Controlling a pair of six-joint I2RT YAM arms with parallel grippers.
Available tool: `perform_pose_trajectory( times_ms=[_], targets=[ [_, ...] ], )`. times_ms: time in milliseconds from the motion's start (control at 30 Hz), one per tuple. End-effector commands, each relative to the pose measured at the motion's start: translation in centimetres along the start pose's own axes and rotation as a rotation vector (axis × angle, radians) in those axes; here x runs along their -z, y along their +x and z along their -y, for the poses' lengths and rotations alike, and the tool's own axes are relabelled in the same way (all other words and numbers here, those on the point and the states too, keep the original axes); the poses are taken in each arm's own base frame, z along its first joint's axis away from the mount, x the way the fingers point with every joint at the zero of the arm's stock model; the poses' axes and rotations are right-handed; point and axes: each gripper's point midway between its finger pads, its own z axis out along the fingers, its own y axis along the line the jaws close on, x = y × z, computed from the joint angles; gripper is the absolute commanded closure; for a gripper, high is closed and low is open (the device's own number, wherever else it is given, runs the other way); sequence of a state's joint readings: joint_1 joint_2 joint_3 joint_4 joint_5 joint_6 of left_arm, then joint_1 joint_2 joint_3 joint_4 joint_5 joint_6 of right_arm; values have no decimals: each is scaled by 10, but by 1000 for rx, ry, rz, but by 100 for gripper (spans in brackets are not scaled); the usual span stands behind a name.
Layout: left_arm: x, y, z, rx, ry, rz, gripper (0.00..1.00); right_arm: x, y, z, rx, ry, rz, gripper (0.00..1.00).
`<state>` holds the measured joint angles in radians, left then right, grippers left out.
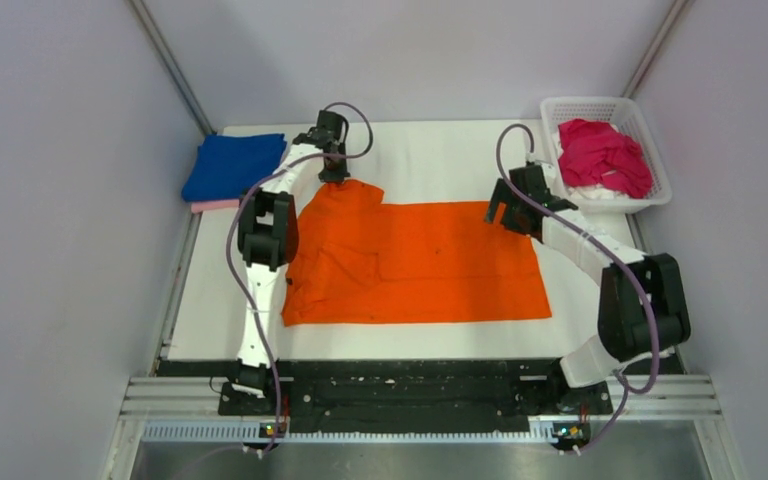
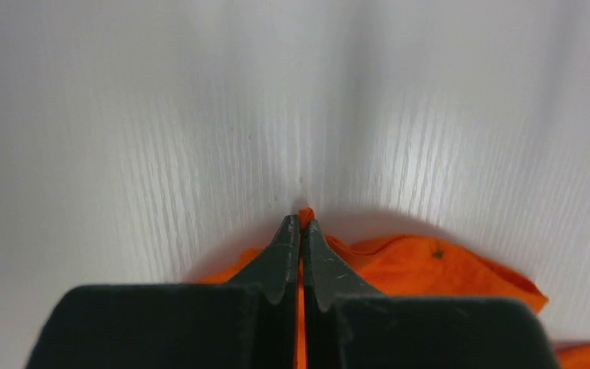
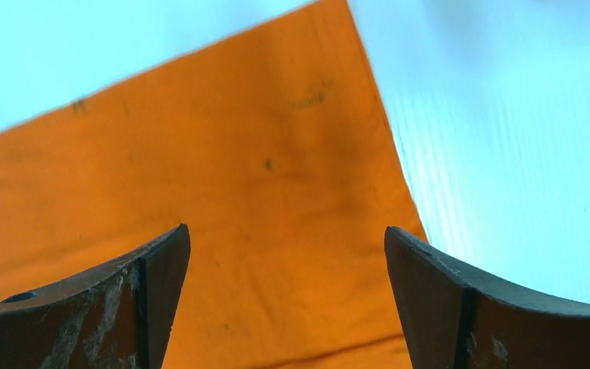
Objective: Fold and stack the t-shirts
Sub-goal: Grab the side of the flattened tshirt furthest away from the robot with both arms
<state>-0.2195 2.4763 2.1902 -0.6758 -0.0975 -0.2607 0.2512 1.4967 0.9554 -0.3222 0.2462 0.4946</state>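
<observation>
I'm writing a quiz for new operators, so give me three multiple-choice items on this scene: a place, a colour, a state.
1. Where does the magenta t-shirt lie?
A) spread on the table
B) in the white basket
C) under the left arm

2. What colour is the folded t-shirt lying on the pale pink t-shirt at the far left corner?
A) blue
B) green
C) yellow

3. How does the left gripper stand?
A) wide open
B) shut on the orange t-shirt
C) shut on the basket

Answers: 1 B, the basket's walls surround it; 2 A, its cloth is royal blue; 3 B, the left wrist view shows it pinched shut on orange cloth.
</observation>
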Motion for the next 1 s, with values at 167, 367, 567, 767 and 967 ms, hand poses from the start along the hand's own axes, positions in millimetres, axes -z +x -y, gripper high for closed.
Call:
perform_pose_trajectory(
  times_ms=[167,367,567,767,967],
  targets=[
    [102,-37,21,27,131,198,100,-56,-70,8,3,210,37,14],
    [134,-14,31,57,237,219,100,-103,-90,1,41,265,32,20],
    [152,4,39,47,311,211,100,-134,-80,6,62,301,-6,27],
    [161,25,44,44,336,158,100,-130,-62,12,57,297,-26,34],
    [174,30,43,51,336,171,100,-118,-47,21,48,302,-38,41]
  ],
)
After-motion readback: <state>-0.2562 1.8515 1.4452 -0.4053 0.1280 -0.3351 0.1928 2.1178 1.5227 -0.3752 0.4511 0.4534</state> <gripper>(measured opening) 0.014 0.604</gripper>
